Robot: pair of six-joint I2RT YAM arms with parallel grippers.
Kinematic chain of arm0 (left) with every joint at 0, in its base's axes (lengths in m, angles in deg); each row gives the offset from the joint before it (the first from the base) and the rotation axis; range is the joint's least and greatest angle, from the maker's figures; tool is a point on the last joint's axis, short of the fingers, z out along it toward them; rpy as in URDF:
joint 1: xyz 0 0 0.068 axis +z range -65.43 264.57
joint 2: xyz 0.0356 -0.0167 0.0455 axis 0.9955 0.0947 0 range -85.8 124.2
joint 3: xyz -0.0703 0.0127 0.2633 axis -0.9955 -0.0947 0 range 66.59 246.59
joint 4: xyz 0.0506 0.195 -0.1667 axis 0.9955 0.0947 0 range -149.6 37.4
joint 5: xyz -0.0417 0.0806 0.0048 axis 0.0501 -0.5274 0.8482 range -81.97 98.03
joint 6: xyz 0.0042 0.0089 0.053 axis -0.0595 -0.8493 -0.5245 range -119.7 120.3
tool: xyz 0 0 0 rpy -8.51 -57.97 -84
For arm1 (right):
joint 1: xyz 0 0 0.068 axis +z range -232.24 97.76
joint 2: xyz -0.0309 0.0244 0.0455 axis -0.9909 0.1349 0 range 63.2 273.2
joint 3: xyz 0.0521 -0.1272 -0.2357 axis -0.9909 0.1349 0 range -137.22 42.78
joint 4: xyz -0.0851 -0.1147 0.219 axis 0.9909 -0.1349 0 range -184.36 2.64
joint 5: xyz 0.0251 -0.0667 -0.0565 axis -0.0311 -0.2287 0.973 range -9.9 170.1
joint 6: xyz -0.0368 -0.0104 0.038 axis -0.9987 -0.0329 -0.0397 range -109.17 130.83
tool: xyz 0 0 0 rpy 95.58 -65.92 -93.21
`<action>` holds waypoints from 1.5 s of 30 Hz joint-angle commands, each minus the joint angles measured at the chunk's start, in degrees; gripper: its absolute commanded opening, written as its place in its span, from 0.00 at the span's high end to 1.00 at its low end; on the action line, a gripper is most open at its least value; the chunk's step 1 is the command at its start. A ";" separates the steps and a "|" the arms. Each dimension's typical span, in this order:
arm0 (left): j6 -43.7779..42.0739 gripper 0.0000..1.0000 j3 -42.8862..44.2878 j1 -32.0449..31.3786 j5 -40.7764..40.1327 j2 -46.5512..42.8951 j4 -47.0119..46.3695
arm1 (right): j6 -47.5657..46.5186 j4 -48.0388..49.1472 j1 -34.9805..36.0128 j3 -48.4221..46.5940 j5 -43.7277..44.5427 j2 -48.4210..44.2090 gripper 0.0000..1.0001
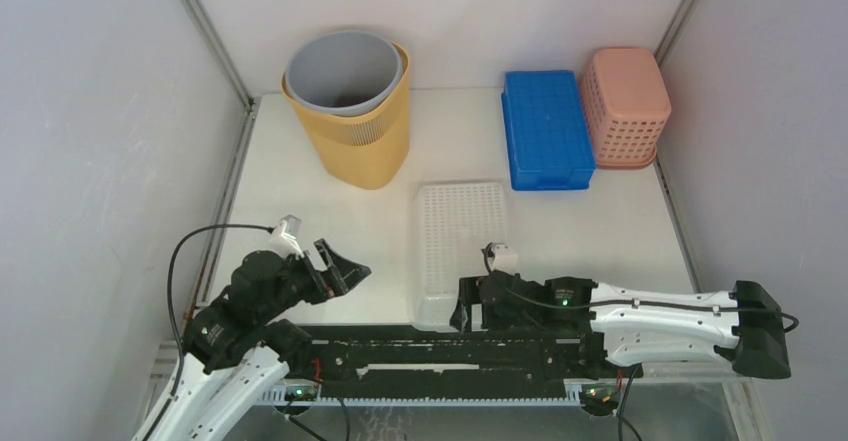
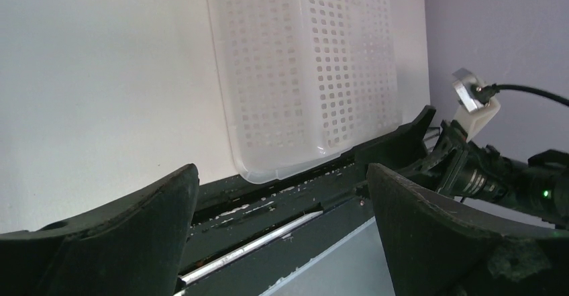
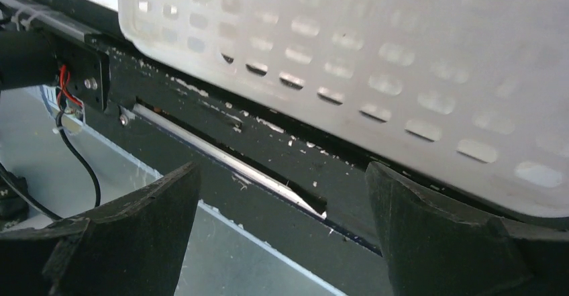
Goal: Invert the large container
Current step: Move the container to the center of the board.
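From above, the yellow bin (image 1: 360, 151) is seen upright at the worktop's (image 1: 300, 201) back left, mouth up, so the turning is judged not yet begun. The left end effector (image 1: 345, 273) and right end effector (image 1: 462, 311) are well apart from it. In the left wrist view, spread fingers are shown empty, facing a white basket (image 2: 302, 61). In the right wrist view, fingers are likewise released, nothing held
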 commanded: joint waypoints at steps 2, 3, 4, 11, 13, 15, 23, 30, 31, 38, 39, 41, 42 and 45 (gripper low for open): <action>1.79 0.00 -0.44 0.04 -1.36 0.83 -0.37 | 5.32 1.60 5.23 0.03 5.63 1.66 0.00; 1.74 0.00 -0.40 0.04 -1.32 1.27 -0.45 | 5.99 2.15 5.68 0.49 5.84 2.25 0.00; 1.52 0.00 -0.32 0.04 -1.38 1.48 -0.51 | 6.34 3.26 5.79 1.15 5.78 2.84 0.00; -0.28 0.00 0.11 0.04 -0.81 4.62 -3.16 | 3.31 14.24 2.34 0.79 2.85 12.46 0.00; -0.93 0.00 0.40 0.04 -0.54 6.39 -4.16 | 2.33 16.83 -0.60 -0.32 0.42 16.62 0.00; -1.69 0.00 0.88 0.04 -0.17 7.76 -5.02 | 1.15 19.78 -3.42 -1.34 -2.84 19.85 0.00; -3.75 0.00 1.10 0.04 1.00 10.57 -7.13 | -3.83 20.83 -8.07 -10.99 -7.84 28.95 0.00; -3.93 0.00 0.41 0.04 0.98 11.22 -7.89 | -7.06 21.34 -7.15 -19.64 -11.70 36.69 0.00; -3.86 0.00 0.29 0.04 0.67 10.85 -7.77 | -7.59 21.06 -6.86 -20.76 -11.98 37.65 0.00; -3.31 0.00 -0.24 0.04 -0.07 9.09 -6.95 | -11.28 19.09 -9.89 -23.63 -13.86 39.50 0.00; -3.31 0.00 -0.36 -0.01 -0.15 8.98 -6.86 | -11.92 19.07 -10.65 -23.68 -14.25 39.21 0.00; -3.31 0.00 -0.45 0.01 -0.26 8.93 -6.83 | -13.34 19.14 -12.19 -23.64 -15.18 38.63 0.00; -3.31 0.00 -0.48 0.01 -0.26 9.07 -6.83 | -14.20 19.09 -12.85 -23.88 -15.48 38.50 0.00; -3.31 0.00 -0.44 0.03 -0.12 9.32 -6.83 | -16.82 18.05 -14.51 -25.74 -16.40 38.88 0.00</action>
